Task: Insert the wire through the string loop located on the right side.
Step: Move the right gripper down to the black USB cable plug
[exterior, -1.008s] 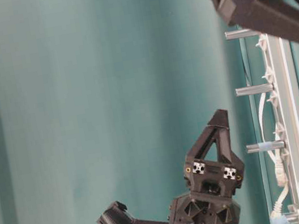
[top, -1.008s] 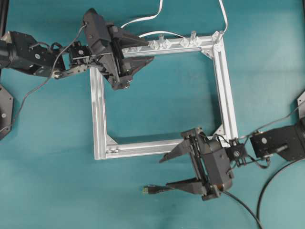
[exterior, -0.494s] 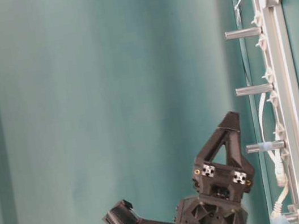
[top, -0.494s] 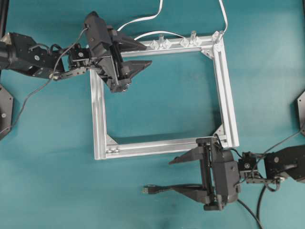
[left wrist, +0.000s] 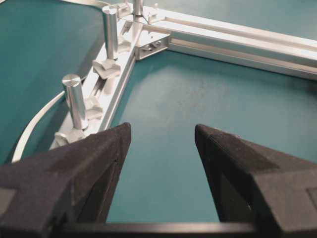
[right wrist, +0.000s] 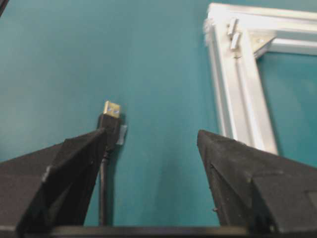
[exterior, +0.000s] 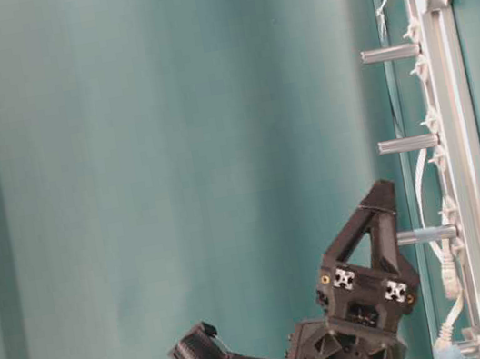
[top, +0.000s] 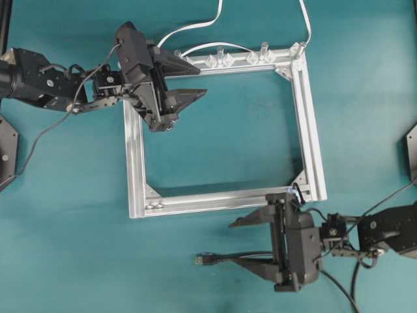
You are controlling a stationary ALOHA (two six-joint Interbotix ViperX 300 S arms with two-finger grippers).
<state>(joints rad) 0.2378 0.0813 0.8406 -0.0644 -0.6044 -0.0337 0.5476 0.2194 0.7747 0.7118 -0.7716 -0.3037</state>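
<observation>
Overhead, the left gripper (top: 186, 81) hovers with fingers spread over the upper left corner of the aluminium frame (top: 313, 140); the right gripper (top: 242, 242), fingers spread, sits lower right below the frame, with the wire (top: 215, 258) at its lower finger. In the right wrist view, the wire's plug (right wrist: 110, 119) lies left of centre, beside the left finger (right wrist: 64, 168).

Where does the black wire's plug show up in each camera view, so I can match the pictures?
Overhead: the wire's plug lies on the table below the aluminium frame, left of the right gripper.
Table-level: not in view.
Left wrist: not in view.
Right wrist: plug at left centre, by the left finger.
Shared landmark: the frame's corner.
</observation>
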